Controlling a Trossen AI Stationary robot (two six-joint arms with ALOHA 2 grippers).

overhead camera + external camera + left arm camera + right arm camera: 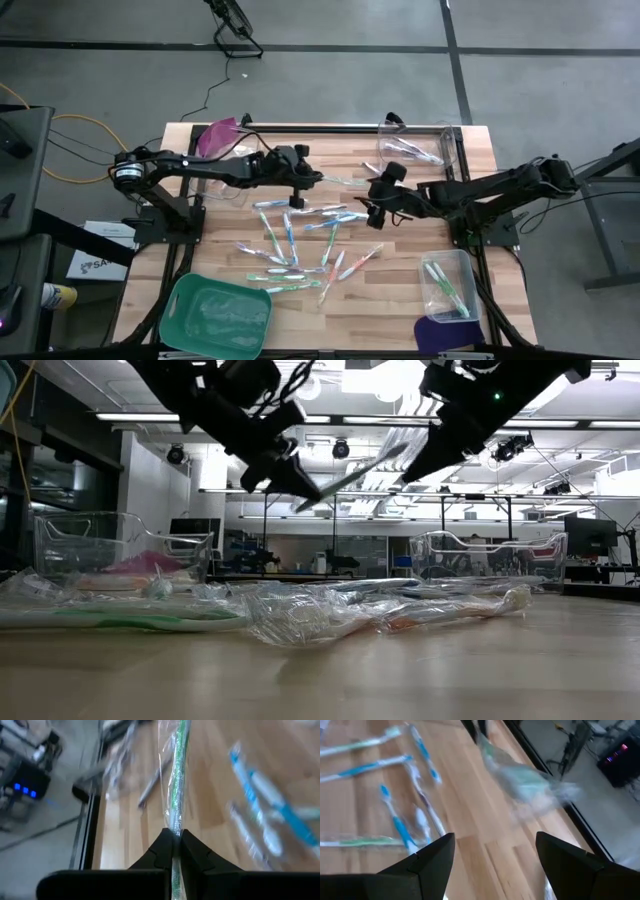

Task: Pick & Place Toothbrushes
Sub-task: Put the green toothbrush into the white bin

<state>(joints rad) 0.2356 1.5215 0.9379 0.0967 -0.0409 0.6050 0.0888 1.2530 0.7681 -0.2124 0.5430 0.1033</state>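
- Table [470, 150]: wooden slat top, the landmark for every position below; both arms reach in over it from opposite ends.
- Left gripper [312, 180]: raised above the table's middle, toward the far edge. Jaws are pressed together, pinching a green toothbrush [176, 785] in a clear wrapper; in the left wrist view the brush runs straight out from between the fingertips [162, 847].
- Green toothbrush, low view: held clear of the table surface, slanting upward from the left gripper toward the right gripper.
- Right gripper [375, 205]: raised above the table's middle, just beside the free end of the held brush. Jaws are spread wide and hold nothing; the right wrist view shows both fingers [432, 857] well apart with bare wood between them.
- Loose toothbrushes [295, 245]: scattered flat on the table's middle and near half, wrapped, mostly blue or green with a few pink.
- Clear bin [420, 145]: at the table's far right part, holding several toothbrushes.
- Second clear bin [448, 285]: at the table's near right part, holding several toothbrushes.
- Green tray [215, 312]: at the table's near left corner.
- Purple lid [445, 335]: at the table's near right edge, just beside the second clear bin.
- Pink sheet [215, 135]: at the table's far left part.
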